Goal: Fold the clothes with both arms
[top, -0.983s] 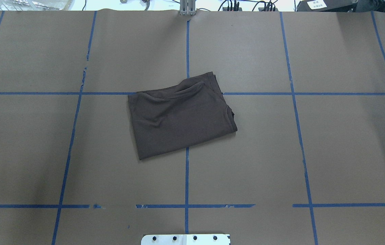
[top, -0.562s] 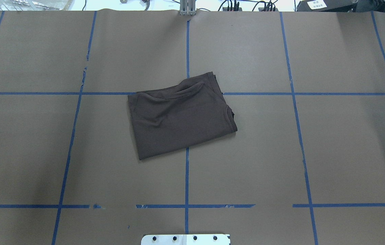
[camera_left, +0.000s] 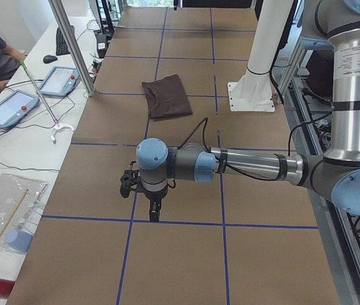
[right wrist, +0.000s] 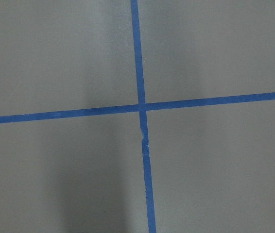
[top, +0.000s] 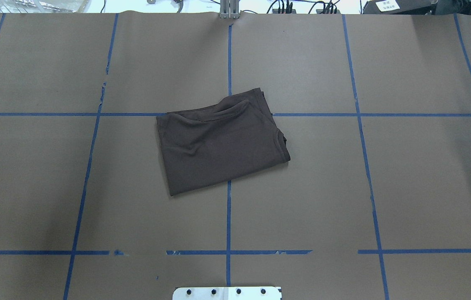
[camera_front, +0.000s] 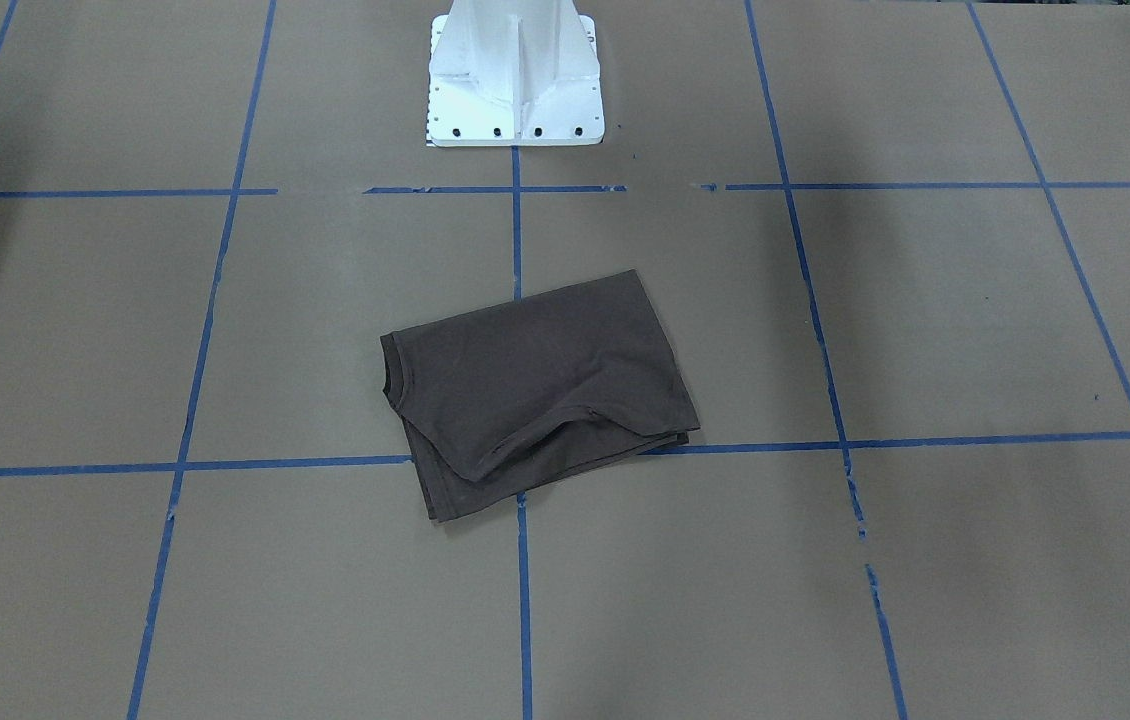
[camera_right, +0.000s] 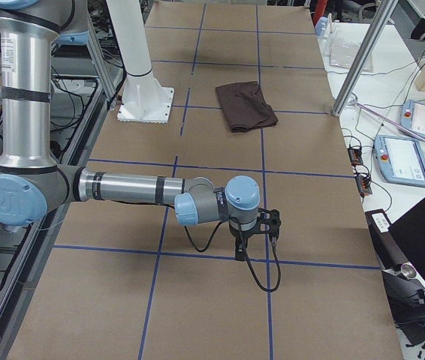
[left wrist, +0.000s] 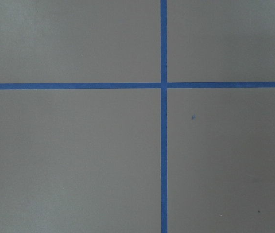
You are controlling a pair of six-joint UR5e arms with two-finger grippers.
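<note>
One limp, light T-shirt (top: pixel 219 146) suits pinching at its corners; whether left pincer (camera_left: pixel 155 215) or right pincer (camera_right: pixel 239 253) gapes, I cannot tell.

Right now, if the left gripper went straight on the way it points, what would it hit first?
The left gripper points straight down, so it would likely meet the table first, near a crossing of blue tape lines. The shirt lies well away.

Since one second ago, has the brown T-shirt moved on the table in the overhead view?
No. The T-shirt lies unchanged: its far edge still overlaps the horizontal blue tape line, and its near corner still sits left of the centre tape line.
</note>
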